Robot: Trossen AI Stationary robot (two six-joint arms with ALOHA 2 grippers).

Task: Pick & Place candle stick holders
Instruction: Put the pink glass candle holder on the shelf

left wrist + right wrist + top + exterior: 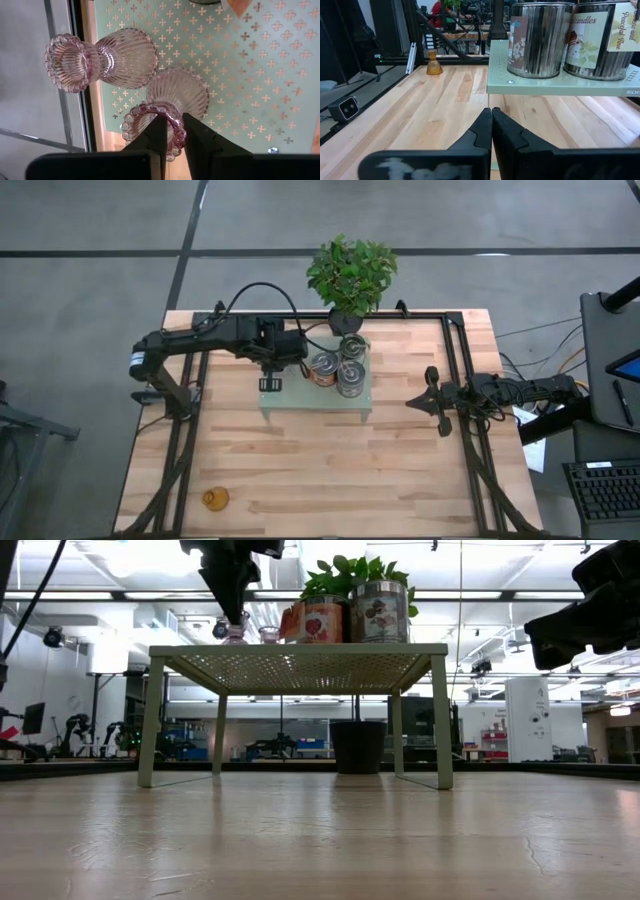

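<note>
Nearest the front edge of the desk (330, 470), on the left arm's side, the amber glass holder (215, 498) stands alone and upright on the bare wood, well apart from everything else. From the right wrist camera it shows (434, 63) far off across the boards.

Move in to the middle, and there's the pale green perforated stand (300, 402), legs planted on the desk. Over its left end hangs the left claw (171, 131), and here's the action: its two dark fingers are pinched on the beaded rim of a pink glass holder (172, 102) that stands on the perforated top. Just beside that one, at the very edge of the stand, is the second pink glass holder (102, 60), upright and free of the fingers. The low view shows the arm coming straight down onto them (235, 633).

Further along the stand's top, three shiny silver metal holders (338, 366) with labels sit bunched together, touching or nearly so.

Out on the right side, the right claw (430, 402) hovers above the desk, away from the stand, fingers pressed together on nothing.

Behind the stand, at the desk's far edge, the leafy plant (350, 275) stands in its black pot.
</note>
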